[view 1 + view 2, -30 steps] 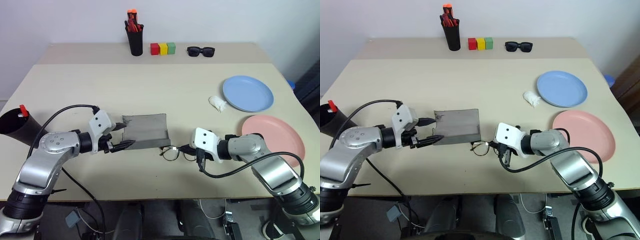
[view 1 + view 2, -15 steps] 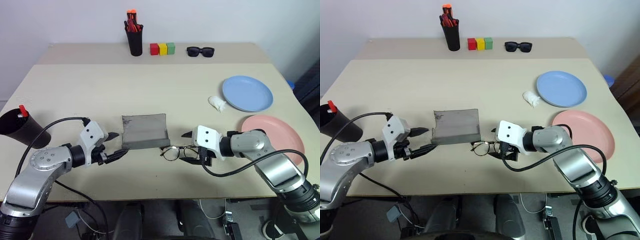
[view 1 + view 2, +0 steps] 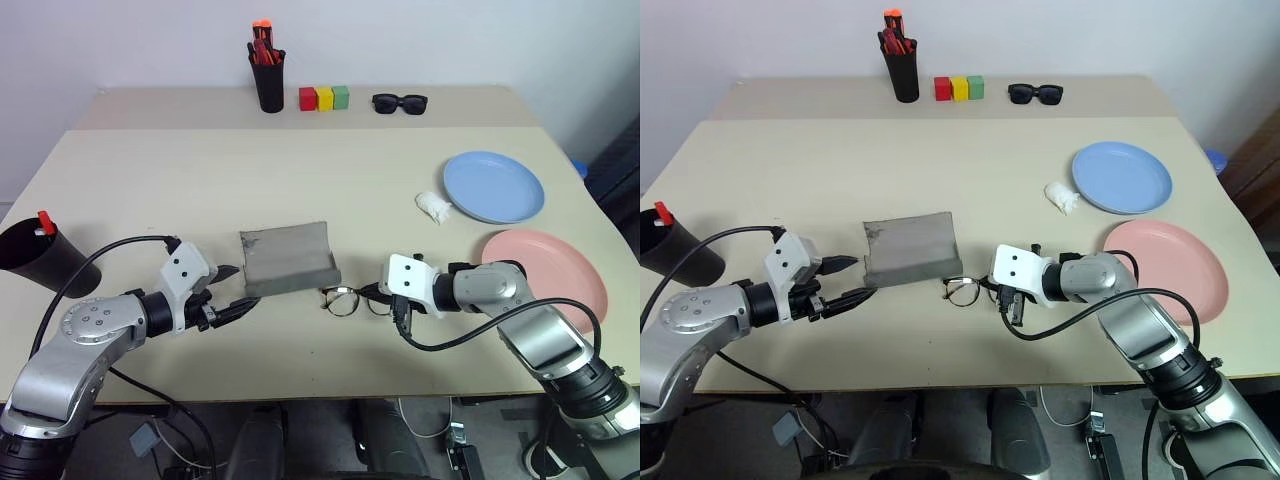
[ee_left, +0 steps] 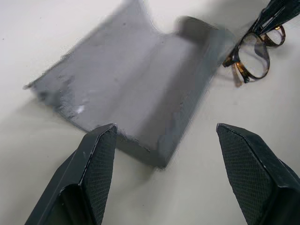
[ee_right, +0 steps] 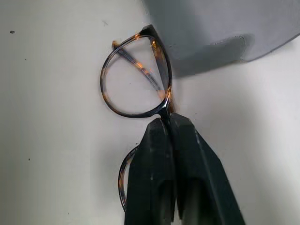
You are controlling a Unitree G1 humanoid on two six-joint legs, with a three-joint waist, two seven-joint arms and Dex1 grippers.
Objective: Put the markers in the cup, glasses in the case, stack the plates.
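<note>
Beige tabletop runs back to a pale wall, where a tall holder of orange-red pens, three coloured blocks and a pair of black sunglasses stand in a row, well away from the work. Near the front edge, the grey case lies open like a trough, its mouth turned up, which leaves it ready to receive something laid in from above. Just beside its right end lie the glasses, and the right gripper has its fingers pressed together on the bridge between the lenses, a sensible hold since the thin frame offers little else to pinch. The left gripper hovers at the case's near left end with its fingers spread and nothing between them, probably placed to steady the soft case when the glasses go in. At the far left stands the black cup with a red-capped marker poking out. Over on the right, the blue plate and the pink plate rest side by side, not yet stacked, with a small white crumpled scrap beside the blue one.
</note>
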